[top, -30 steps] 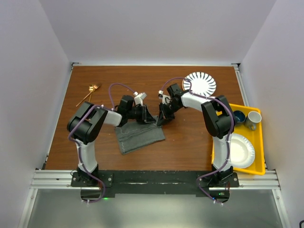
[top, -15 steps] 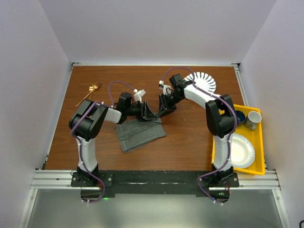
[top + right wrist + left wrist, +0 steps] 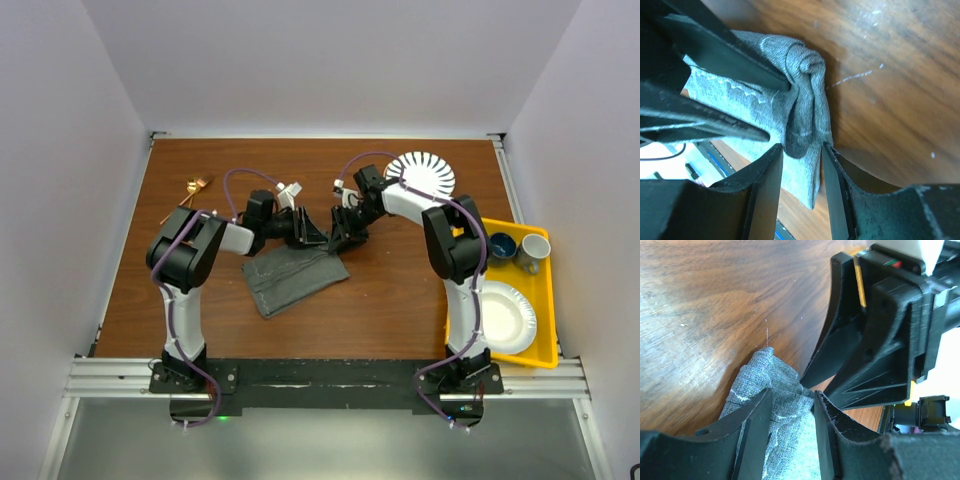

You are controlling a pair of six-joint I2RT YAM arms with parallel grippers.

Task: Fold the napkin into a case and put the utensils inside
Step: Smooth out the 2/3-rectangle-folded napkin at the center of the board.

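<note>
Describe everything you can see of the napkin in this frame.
The napkin is dark grey woven fabric with lighter stitched hems. It is folded into a rough flat rectangle and lies askew on the table, near the middle. Its far edge is bunched into a rumpled wad. That wad sits between the fingers of the left end effector and the right end effector. Whether either one pinches it is unclear.

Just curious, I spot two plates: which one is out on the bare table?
The black-and-white striped plate, lying directly on the wooden table. The plain white plate sits inside the yellow tray.
</note>
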